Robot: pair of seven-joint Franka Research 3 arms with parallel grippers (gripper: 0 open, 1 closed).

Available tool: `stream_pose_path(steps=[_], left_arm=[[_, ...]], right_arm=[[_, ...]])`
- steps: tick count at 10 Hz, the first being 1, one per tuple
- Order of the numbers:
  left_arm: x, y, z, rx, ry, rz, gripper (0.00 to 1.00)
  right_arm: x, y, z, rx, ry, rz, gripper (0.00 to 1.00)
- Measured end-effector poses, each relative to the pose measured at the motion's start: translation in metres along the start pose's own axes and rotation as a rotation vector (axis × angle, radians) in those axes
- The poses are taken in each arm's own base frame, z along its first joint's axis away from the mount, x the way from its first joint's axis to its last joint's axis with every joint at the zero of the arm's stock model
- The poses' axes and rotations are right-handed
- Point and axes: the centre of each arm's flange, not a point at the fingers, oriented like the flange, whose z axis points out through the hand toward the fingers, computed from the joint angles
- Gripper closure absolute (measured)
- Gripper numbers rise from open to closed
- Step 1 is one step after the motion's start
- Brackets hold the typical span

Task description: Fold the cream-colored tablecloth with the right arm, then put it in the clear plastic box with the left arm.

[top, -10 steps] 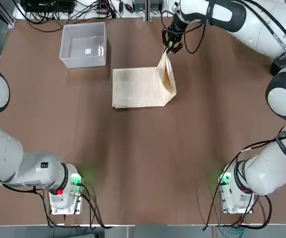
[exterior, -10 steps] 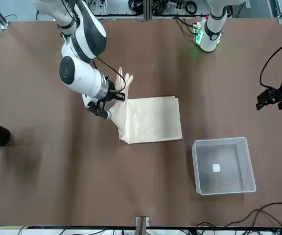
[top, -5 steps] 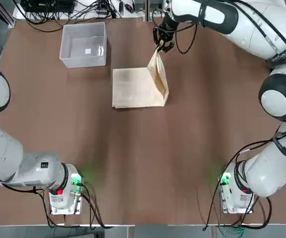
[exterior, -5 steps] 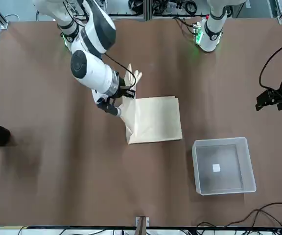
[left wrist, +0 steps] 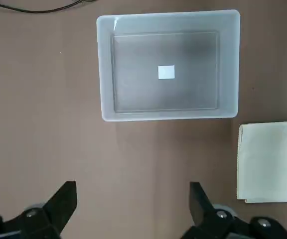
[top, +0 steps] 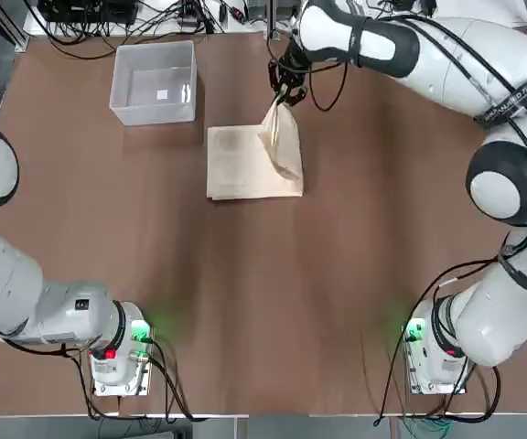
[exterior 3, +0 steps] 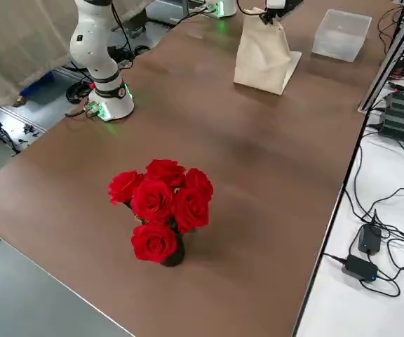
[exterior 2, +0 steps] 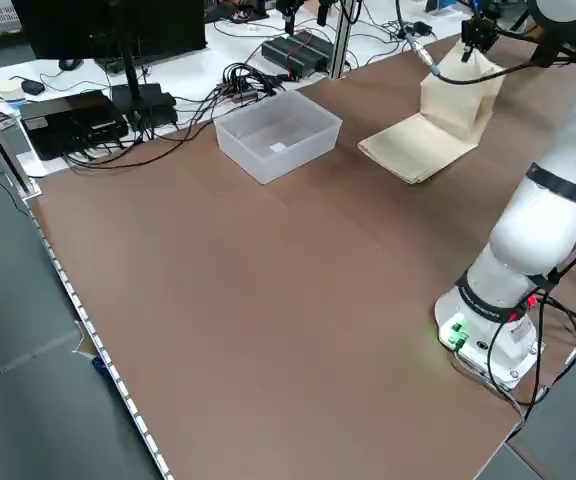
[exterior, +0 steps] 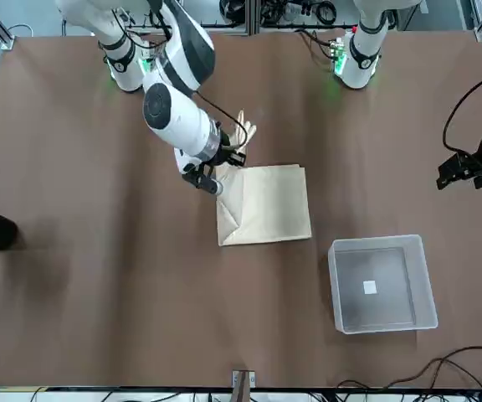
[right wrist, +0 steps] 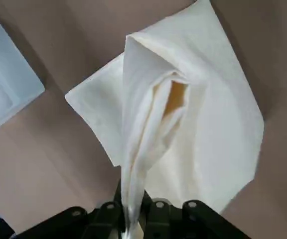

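In the front view, we are clamping our right gripper [exterior: 214, 172] on the cloth [exterior: 266, 205] beside the box [exterior: 382, 285], holding our left gripper [exterior: 469, 167] apart near the box.

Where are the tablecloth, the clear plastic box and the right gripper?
tablecloth [top: 236, 165], top view, flat part lying on the table
clear plastic box [exterior: 384, 322], front view, near wall
right gripper [right wrist: 133, 211], right wrist view, between its fingertips, on the cloth they pinch
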Motion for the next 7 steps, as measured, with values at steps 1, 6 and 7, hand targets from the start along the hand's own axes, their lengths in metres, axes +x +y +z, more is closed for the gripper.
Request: stream_pose_path(steps=[1, 6, 7], left_arm=[[0.0, 0.0, 0.0, 0.0, 0.0, 0.0, 0.0], [0.0, 0.0, 0.0, 0.0, 0.0, 0.001, 0.0], [0.0, 0.0, 0.0, 0.0, 0.0, 0.001, 0.0]], right_arm=[[0.0, -0.001, 0.007, 0.005, 0.004, 0.004, 0.92], [0.005, -0.004, 0.034, 0.015, 0.015, 0.015, 0.92], [0.005, -0.005, 0.039, 0.015, 0.015, 0.015, 0.92]])
